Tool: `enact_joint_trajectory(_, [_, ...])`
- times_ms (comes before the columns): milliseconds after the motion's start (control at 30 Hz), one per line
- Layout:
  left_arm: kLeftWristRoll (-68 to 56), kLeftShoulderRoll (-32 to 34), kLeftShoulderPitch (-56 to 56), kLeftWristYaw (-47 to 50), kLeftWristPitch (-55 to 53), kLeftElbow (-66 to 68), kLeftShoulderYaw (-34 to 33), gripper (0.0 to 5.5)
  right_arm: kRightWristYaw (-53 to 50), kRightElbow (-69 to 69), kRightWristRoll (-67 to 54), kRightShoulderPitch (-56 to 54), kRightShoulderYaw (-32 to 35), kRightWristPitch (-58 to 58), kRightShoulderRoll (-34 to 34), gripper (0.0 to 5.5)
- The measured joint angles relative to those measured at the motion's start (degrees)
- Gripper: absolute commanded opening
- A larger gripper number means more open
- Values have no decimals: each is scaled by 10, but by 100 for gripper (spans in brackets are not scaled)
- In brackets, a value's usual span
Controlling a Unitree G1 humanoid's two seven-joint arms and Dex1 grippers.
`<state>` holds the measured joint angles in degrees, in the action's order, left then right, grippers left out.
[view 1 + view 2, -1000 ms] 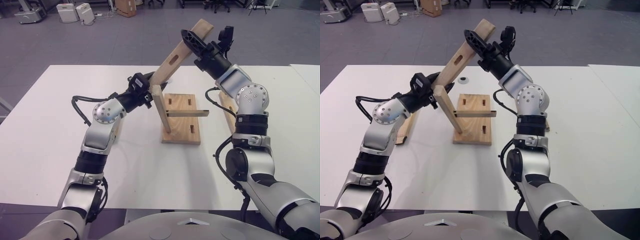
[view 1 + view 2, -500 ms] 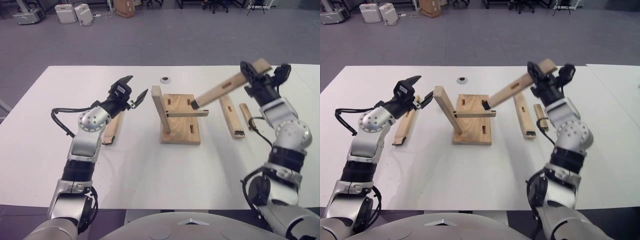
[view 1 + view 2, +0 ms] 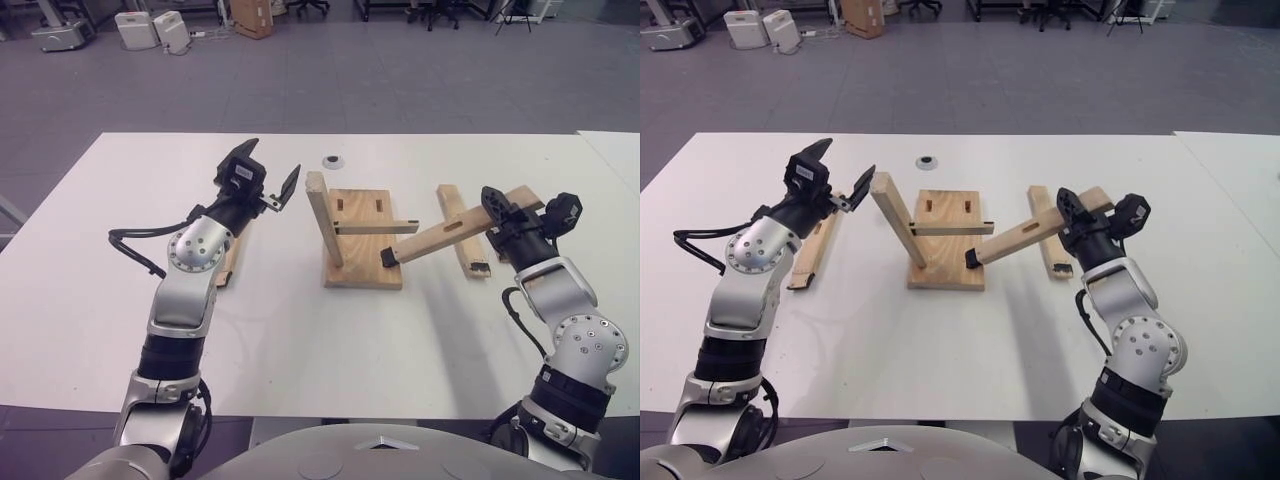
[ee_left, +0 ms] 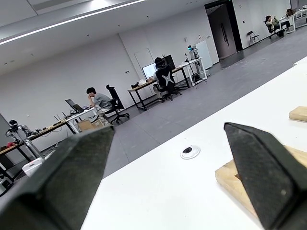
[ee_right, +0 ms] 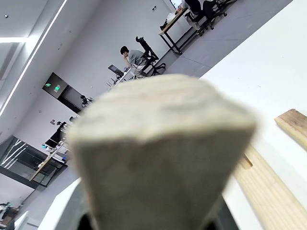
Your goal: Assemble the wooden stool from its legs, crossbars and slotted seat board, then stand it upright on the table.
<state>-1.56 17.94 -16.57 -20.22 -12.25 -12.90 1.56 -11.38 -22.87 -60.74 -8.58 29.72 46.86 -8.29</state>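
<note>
The slotted seat board (image 3: 364, 264) lies flat mid-table. One leg (image 3: 324, 218) stands tilted in it, and a crossbar (image 3: 378, 226) sticks out sideways from that leg over the board. My right gripper (image 3: 524, 207) is shut on the upper end of a second leg (image 3: 445, 233). That leg slopes down to the left, its black-capped foot by the board's right edge. The leg's end grain (image 5: 158, 158) looms close in the right wrist view. My left gripper (image 3: 268, 170) hangs open just left of the standing leg's top (image 4: 240, 182), holding nothing.
A loose leg (image 3: 472, 258) lies on the table under and behind the held one. More wooden pieces (image 3: 812, 252) lie beneath my left arm. A small round disc (image 3: 331, 160) sits behind the board. The table's front half is bare.
My right arm swung the leg from high over the board out to the right and down, so its foot is now at the board's edge. My left gripper let go of it and opened.
</note>
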Motion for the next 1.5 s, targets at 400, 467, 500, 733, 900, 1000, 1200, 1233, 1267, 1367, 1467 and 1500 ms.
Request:
enact_joint_trajectory(400, [-36,-62,-65,7,-24,-23,19,418,-20,-94,213,-15,-198,-16,-112,107])
enact_joint_trajectory(467, [-44,-75,-68,8,-24,-32,29,418,-17,-100,241,-2,-220,-34,-110,107])
enact_joint_trajectory(500, [-45,-80,-68,9,-26,-32,33,418,-14,-99,251,3,-226,-44,-109,107])
enact_joint_trajectory(733, [-45,-99,-68,10,-46,-60,61,418,45,-81,271,28,-216,-105,-96,106])
enact_joint_trajectory(900, [-32,-94,-72,15,-51,-64,64,418,110,-40,261,26,-185,-137,-95,103])
enact_joint_trajectory(1000, [-20,-88,-87,15,-58,-64,80,418,126,-31,253,24,-181,-137,-91,102])
enact_joint_trajectory(1200, [-6,-97,-108,12,-75,-77,115,418,135,-29,331,28,-227,-139,-133,200])
enact_joint_trajectory(1233, [-5,-98,-108,12,-79,-80,119,418,133,-29,335,28,-226,-135,-132,216])
enact_joint_trajectory(1267, [-4,-98,-107,13,-84,-81,122,418,133,-29,337,28,-226,-133,-132,232])
enact_joint_trajectory(1367, [6,-93,-104,17,-82,-85,130,418,134,-29,359,27,-234,-128,-139,279])
enact_joint_trajectory(1467, [21,-93,-100,23,-73,-77,138,418,142,-28,428,28,-277,-126,-191,332])
enact_joint_trajectory(1500, [22,-93,-100,25,-73,-74,140,418,146,-28,452,27,-290,-128,-208,343])
